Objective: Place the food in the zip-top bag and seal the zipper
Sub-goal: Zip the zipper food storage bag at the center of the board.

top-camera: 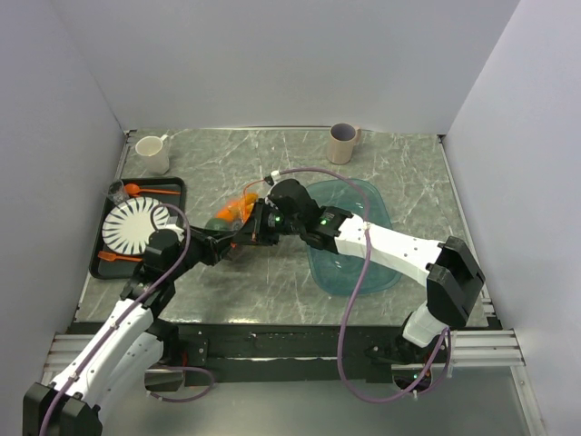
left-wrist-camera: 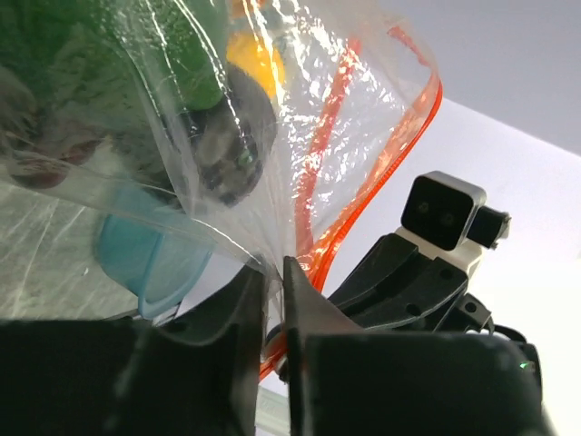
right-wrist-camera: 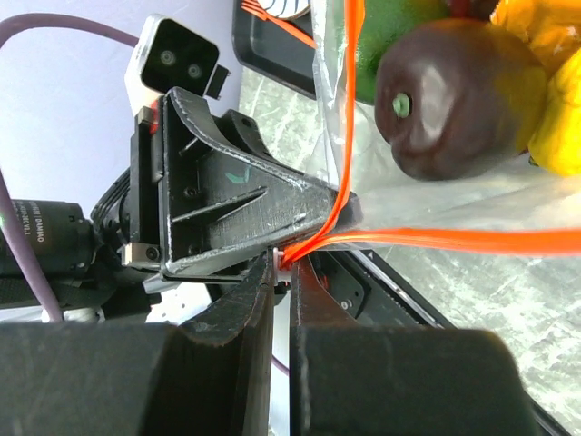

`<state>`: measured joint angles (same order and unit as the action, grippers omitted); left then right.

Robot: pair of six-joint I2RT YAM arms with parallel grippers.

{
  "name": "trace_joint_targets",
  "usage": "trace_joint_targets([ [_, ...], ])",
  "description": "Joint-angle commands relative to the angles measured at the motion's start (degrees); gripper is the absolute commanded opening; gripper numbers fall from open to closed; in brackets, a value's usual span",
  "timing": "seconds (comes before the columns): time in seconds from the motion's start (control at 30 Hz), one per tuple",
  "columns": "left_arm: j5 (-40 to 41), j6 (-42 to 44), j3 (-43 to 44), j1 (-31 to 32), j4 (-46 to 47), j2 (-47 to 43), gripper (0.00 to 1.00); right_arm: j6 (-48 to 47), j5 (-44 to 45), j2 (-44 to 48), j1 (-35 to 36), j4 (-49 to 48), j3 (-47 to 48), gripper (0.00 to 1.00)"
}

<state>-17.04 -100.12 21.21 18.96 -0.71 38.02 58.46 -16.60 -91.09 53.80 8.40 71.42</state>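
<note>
The clear zip-top bag [top-camera: 231,213] lies left of centre with the food inside: a dark purple fruit [right-wrist-camera: 454,100], yellow pieces [right-wrist-camera: 545,91] and a green one [right-wrist-camera: 390,27]. Its orange-red zipper [right-wrist-camera: 454,241] splits into two strips at the small white slider [right-wrist-camera: 283,258], so the mouth gapes there. My right gripper [right-wrist-camera: 283,265] is shut on the slider. My left gripper [left-wrist-camera: 277,272] is shut on the bag's plastic [left-wrist-camera: 363,109] at the corner beside the zipper [left-wrist-camera: 399,154]. The two grippers [top-camera: 238,238] [top-camera: 260,223] meet tip to tip at that corner.
A translucent teal tray [top-camera: 363,263] lies under my right arm. A black tray [top-camera: 175,188] at the left holds a white plate and orange cutlery. A white cup [top-camera: 152,153] and a beige cup [top-camera: 343,142] stand at the back.
</note>
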Motion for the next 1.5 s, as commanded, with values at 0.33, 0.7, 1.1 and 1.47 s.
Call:
trace_joint_targets([
  [0.33, 3.68, 5.54, 1.9, 0.38, -12.2, -6.9, 0.01, -2.38, 6.93, 3.9, -2.03, 3.2, 3.9, 0.0],
  [0.7, 2.62, 8.8, 1.47, 0.38, -16.16, -7.96, 0.01, -1.42, 4.74, 1.27, -4.67, 3.63, 6.01, 0.0],
  [1.1, 1.22, 9.33, 0.85, 0.38, -15.64, -8.4, 0.01, -0.89, 1.22, -0.05, -5.55, 3.02, 5.39, 0.0],
  [1.47, 1.57, 11.43, 5.15, 0.46, -10.89, -5.15, 0.51, 5.35, -1.33, 2.06, -2.3, -4.01, -2.25, 0.0],
])
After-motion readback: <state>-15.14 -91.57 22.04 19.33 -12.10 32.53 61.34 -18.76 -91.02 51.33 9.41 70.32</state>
